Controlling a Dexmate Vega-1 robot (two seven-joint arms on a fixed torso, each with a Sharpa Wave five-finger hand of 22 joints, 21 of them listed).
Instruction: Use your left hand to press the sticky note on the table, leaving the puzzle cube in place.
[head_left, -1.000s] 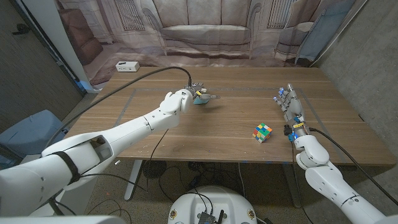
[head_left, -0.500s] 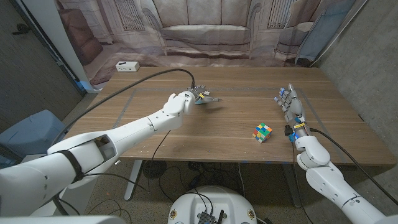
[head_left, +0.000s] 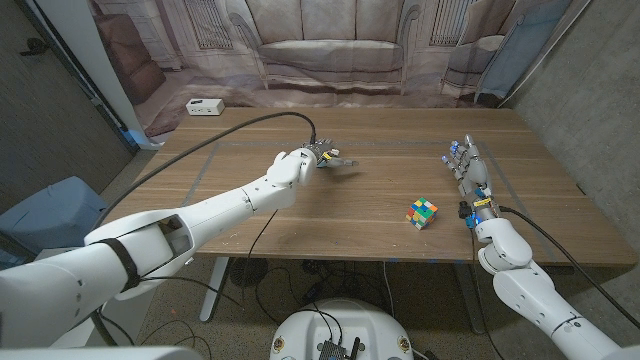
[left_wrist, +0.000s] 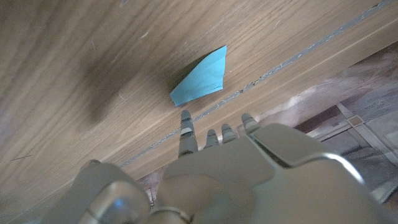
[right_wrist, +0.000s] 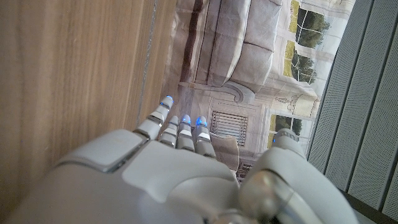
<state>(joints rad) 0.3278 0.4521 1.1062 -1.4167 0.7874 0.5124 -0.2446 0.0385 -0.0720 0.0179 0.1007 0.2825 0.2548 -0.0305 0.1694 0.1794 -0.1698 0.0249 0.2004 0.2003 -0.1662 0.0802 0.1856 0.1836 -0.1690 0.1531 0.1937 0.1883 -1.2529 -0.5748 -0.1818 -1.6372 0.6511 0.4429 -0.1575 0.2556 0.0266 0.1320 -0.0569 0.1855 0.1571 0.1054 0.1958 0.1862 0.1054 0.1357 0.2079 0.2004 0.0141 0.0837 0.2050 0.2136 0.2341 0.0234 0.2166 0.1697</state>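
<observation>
**Left hand over the note; press not yet shown complete**

Left to right. The left hand (head_left: 312, 157) is stretched out over the surface (head_left: 250, 225), fingers extended and apart, holding nothing. In the left wrist view the blue note (left_wrist: 200, 78) lies just beyond the fingertips (left_wrist: 185, 120); one corner looks lifted off the wood, and a gap shows between fingers and paper, so contact cannot be confirmed. In the head view the hand covers the note. Judged stage: approach done, the downward press itself outstanding or only beginning. Well apart from that hand, toward the right arm, the cube (head_left: 422, 212) sits untouched on the surface, as the task requires. The right hand (head_left: 468, 172) is held in the air to the right of the cube, fingers straight and close together, empty. Remaining: flatten the note under the left fingers and leave the cube alone.
</observation>
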